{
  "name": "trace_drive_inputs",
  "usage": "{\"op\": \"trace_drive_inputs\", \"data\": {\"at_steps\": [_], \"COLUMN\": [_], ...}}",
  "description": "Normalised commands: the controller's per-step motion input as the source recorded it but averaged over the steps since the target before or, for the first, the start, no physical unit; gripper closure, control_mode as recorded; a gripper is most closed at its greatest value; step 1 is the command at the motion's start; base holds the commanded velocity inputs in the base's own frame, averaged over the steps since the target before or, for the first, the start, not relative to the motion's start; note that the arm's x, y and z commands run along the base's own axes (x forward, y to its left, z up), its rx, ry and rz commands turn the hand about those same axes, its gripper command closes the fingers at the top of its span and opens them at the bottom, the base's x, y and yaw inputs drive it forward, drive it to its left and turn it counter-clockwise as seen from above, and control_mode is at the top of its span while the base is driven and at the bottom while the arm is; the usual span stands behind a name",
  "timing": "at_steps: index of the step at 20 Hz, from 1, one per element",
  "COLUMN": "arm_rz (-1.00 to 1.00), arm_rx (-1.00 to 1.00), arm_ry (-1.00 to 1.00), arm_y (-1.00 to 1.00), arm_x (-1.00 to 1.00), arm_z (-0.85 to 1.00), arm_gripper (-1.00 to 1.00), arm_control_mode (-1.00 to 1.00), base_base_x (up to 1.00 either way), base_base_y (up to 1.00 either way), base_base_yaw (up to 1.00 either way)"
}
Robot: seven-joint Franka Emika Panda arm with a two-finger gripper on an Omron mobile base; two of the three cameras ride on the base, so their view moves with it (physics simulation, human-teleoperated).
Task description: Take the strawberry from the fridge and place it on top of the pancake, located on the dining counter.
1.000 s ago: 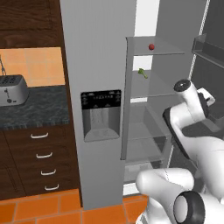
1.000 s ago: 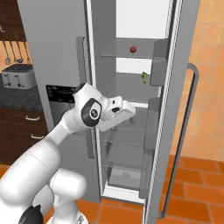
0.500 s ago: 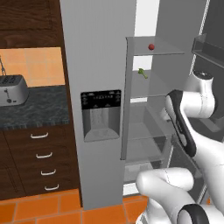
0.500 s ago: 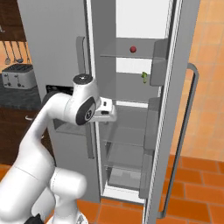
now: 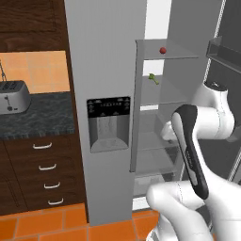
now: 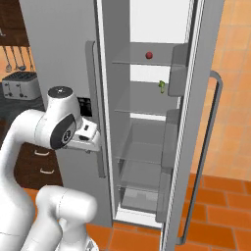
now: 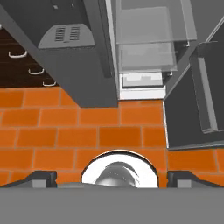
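The strawberry (image 5: 162, 50) (image 6: 149, 55) is a tiny red fruit on the top glass shelf of the fridge (image 5: 108, 70) (image 6: 59, 44). The fridge's right door stands open and its left door, with the black dispenser, is closed. My gripper (image 7: 111, 177) is open with nothing between its tips and points down at the floor. My hand (image 6: 87, 138) hangs in front of the closed door beside its bar handle, well below and to the left of the strawberry. The pancake and the dining counter are out of view.
A small green vegetable piece (image 5: 152, 78) (image 6: 162, 86) lies one shelf below the strawberry. The open door (image 6: 196, 122) with its bins and long handle (image 6: 215, 147) stands to the right. A toaster (image 5: 12, 96) sits on the dark wall counter (image 5: 42, 117) above drawers (image 5: 44, 164). The floor is orange tile (image 7: 65, 135).
The hand has drawn back from the open compartment, leftward in the right base view, to the front of the closed door. The elbow has folded up. The gripper stays open.
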Motion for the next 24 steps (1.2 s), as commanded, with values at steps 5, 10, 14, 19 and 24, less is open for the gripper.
{"op": "trace_drive_inputs", "data": {"at_steps": [5,10,14,19,24], "arm_rz": [-0.12,0.00,0.00,-0.03,0.00], "arm_rx": [-0.02,-0.06,0.00,0.00,0.00], "arm_ry": [-0.02,0.00,0.00,-0.01,0.00], "arm_y": [0.04,0.00,0.00,0.00,0.00], "arm_x": [-0.15,0.01,0.00,0.00,0.00], "arm_z": [-0.44,-0.23,0.00,0.00,0.00], "arm_gripper": [-1.00,-1.00,-1.00,-1.00,-1.00], "arm_control_mode": [-1.00,-1.00,-1.00,1.00,1.00], "base_base_x": [0.00,0.00,0.00,0.00,0.00], "base_base_y": [0.00,0.00,0.00,0.01,0.20], "base_base_yaw": [0.00,0.00,0.00,-0.05,-0.44]}}
